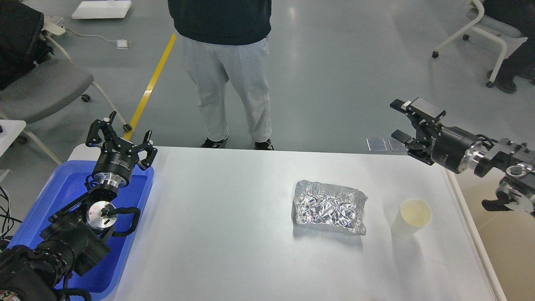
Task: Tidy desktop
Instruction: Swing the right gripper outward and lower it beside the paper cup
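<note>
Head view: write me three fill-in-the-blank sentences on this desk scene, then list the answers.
1. The crumpled foil tray lies on the desktop to the ____ of the paper cup.
2. The left gripper hovers over the ____ tray.
3. The right gripper holds ____.

Answers: left; blue; nothing

So the white counter (217,234) is holding a crumpled foil sheet (329,207) with a white paper cup (411,217) standing upright just beside it. Left claw (121,136) is hovering wide open over the blue tray (50,196), right claw (399,121) is hanging open off the counter's far right corner. Somebody in grey sweatpants (228,83) is standing behind.
</note>
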Tool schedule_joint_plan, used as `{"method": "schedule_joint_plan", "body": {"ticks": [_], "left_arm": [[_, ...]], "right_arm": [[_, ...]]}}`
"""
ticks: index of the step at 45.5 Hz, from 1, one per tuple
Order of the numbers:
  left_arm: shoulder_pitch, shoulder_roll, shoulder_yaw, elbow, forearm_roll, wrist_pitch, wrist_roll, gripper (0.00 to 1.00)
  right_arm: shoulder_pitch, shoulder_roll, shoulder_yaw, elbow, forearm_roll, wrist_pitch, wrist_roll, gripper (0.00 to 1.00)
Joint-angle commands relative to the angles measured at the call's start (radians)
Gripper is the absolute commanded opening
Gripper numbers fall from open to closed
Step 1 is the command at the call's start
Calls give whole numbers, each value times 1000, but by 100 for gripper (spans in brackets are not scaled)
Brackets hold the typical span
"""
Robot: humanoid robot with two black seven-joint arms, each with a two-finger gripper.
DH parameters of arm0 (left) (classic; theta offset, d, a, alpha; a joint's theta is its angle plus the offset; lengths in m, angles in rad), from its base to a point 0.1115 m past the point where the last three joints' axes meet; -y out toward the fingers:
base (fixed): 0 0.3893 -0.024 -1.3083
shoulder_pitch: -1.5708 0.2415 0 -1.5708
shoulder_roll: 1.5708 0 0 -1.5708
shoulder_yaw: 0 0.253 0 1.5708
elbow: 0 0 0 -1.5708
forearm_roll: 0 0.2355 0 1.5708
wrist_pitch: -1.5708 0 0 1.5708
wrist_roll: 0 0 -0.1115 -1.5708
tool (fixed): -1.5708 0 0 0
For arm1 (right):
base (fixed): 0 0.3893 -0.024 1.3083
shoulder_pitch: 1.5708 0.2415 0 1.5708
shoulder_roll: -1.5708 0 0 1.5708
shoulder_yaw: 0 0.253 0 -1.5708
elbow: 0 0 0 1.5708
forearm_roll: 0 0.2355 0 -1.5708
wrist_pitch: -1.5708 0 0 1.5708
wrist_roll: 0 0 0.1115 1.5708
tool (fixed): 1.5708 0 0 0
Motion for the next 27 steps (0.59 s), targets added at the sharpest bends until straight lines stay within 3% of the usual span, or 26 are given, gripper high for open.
{"method": "schedule_joint_plan", "body": {"ticks": [1,10,27], "left_arm": [[0,0,1,0,0,0,0,100],[0,0,1,0,0,0,0,100],[0,0,1,0,0,0,0,100]], "right_arm": [[73,-141,-147,128,-319,3,-10,100],[129,-155,-307,93,-539,-40,-16,100],[112,-96,-522,-80,-645,-254,-13,100]]}}
